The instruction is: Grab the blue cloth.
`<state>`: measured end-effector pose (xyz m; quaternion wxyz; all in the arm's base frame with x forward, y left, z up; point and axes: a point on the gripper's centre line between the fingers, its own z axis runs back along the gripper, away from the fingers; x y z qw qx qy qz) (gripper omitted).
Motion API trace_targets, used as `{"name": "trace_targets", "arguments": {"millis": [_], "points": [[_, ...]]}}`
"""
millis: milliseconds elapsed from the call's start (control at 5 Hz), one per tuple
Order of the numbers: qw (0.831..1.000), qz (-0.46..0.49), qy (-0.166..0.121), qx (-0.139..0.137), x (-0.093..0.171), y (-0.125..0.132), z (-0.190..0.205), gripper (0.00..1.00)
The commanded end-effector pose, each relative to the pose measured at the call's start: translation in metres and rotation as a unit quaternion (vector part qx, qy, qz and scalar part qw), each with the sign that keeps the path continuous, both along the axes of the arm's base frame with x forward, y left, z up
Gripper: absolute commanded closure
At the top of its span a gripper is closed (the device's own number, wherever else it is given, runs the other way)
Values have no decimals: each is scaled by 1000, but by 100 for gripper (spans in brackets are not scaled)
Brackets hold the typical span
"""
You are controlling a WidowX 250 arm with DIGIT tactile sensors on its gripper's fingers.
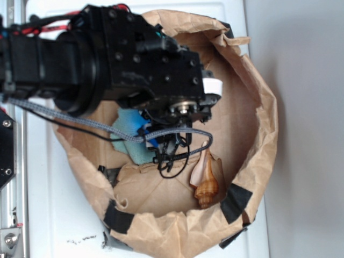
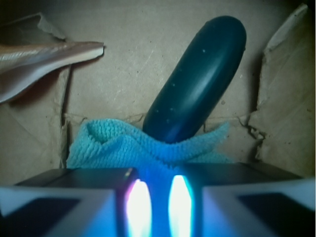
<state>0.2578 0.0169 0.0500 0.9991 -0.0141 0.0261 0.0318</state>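
Pincer [image 2: 160, 200] around blue cloth [image 2: 123, 145]

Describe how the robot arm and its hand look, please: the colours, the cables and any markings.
The arm is black, built of blocky segments with small screws and a round metal fitting underneath. Red and black wires run along its top, and a grey braided cable loops below it beside thin black wires. The hand shows blue fingers; in the wrist view they glow pale between dark blocks. No printed markings are visible.
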Motion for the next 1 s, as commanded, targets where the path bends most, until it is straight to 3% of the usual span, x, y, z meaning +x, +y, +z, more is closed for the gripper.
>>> {"name": "trace_targets", "arguments": {"millis": [0, 200, 400, 600, 800], "points": [[998, 13, -35, -42, 16, 9, 68, 100], [998, 8, -40, -45, 15, 14, 70, 100], [998, 4, -59, -33, 11, 17, 63, 0], [999, 20, -49, -9, 6, 19, 51, 0], [998, 24, -55, -3, 4, 18, 41, 0]]}}
